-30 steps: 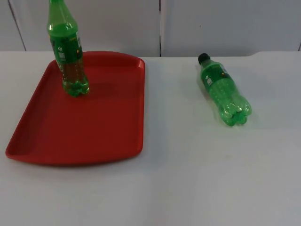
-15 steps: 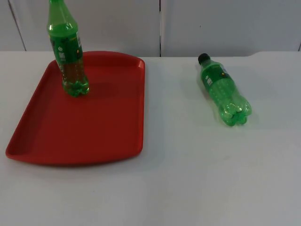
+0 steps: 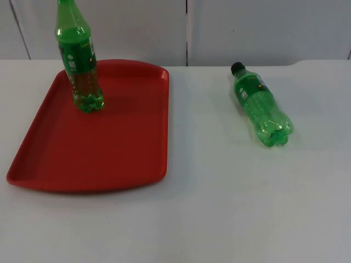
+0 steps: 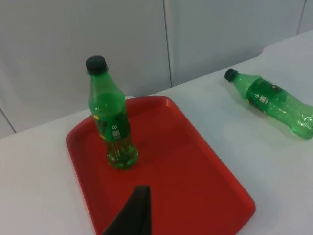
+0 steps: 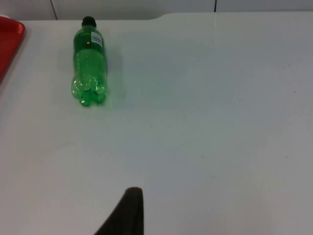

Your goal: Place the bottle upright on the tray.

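Red rectangular plastic tray (image 3: pixel 109 148) on the left half of the white table top (image 3: pixel 230 208), far edge close to the grey partition wall (image 3: pixel 247 27). On the tray, near its far left corner: a green transparent plastic bottle with a dark cap (image 3: pixel 78 60), standing upright, base flat on the red surface, a little pale liquid at the bottom. Same standing bottle (image 4: pixel 111 117) and tray (image 4: pixel 195 181) seen from the left wrist camera.

Off the tray, well to its right: a second green transparent plastic bottle lying on its side (image 3: pixel 260 105) on the bare table, black cap toward the wall, lobed base toward the near edge, body slightly angled. Not touching the tray. Also seen from the left wrist camera (image 4: pixel 271 100), and from the right wrist camera (image 5: pixel 89 63) with a sliver of the tray's edge (image 5: pixel 9 44) beside it.

Left gripper raised above the near part of the tray, one black fingertip (image 4: pixel 132 213) in sight over the red surface; holding nothing visible, whether spread or closed cannot be told. Right gripper above bare table, well apart from the lying bottle, one black fingertip (image 5: pixel 124 213) in sight; spread or closed likewise cannot be told.
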